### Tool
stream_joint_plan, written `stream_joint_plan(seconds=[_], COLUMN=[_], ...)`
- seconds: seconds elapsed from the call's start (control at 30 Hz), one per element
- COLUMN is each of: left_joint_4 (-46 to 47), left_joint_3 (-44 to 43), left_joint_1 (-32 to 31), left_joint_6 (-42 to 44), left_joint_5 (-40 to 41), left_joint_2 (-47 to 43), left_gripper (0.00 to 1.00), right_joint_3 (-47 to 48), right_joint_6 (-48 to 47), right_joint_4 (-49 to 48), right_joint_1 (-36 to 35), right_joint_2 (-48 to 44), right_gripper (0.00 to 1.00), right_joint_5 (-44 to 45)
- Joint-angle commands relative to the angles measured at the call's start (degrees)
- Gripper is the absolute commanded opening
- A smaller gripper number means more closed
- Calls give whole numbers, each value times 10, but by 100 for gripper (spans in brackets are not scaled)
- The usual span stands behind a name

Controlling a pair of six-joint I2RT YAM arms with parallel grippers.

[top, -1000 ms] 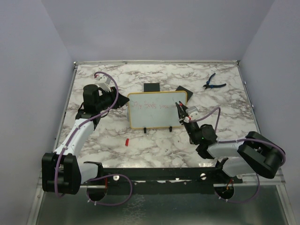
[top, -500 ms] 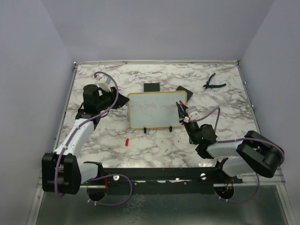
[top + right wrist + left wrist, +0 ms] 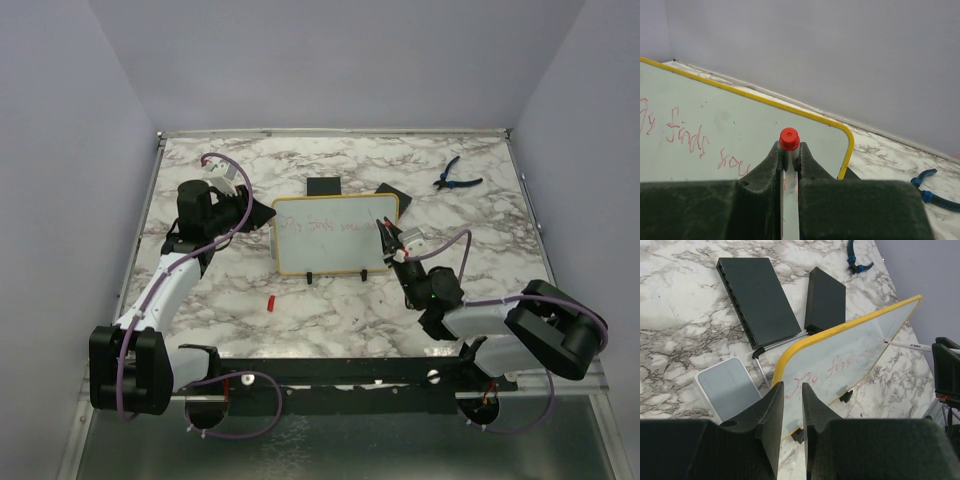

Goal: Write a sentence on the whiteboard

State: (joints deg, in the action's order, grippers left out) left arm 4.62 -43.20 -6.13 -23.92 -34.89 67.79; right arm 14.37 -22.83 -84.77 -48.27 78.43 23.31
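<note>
The whiteboard with its yellow frame stands tilted on two black feet mid-table. It also shows in the left wrist view and the right wrist view. The sentence is a faint red scribble along its upper part, also visible from the left wrist and the right wrist. My right gripper is shut on a white marker with a red end; its tip touches the board's right side. My left gripper sits at the board's left edge, jaws almost together and empty.
A black box, a black block and a grey-white tray lie behind the board. Blue pliers lie at the back right. A small red cap lies in front of the board.
My right gripper has edged slightly to the right along the board with the marker. The left arm and the board have not moved.
</note>
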Motion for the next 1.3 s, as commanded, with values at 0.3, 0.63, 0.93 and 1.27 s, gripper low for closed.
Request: stream_joint_plan(seconds=[0.3,0.63,0.93,1.27], left_joint_4=[7,7,7,7], left_joint_3=[7,7,7,7], left_joint_1=[-3,-3,-3,-3], left_joint_6=[10,10,10,10], left_joint_5=[-2,-2,-3,-3], left_joint_2=[-9,-8,-6,-7], left_gripper=[22,22,22,22], right_joint_3=[-20,-10,10,23], right_joint_6=[20,-3,-31,-42], right_joint_4=[9,-2,-18,-29], right_joint_1=[4,4,4,5], right_joint_2=[-10,-11,-3,11], right_gripper=[1,1,1,1], right_joint_5=[18,28,27,22])
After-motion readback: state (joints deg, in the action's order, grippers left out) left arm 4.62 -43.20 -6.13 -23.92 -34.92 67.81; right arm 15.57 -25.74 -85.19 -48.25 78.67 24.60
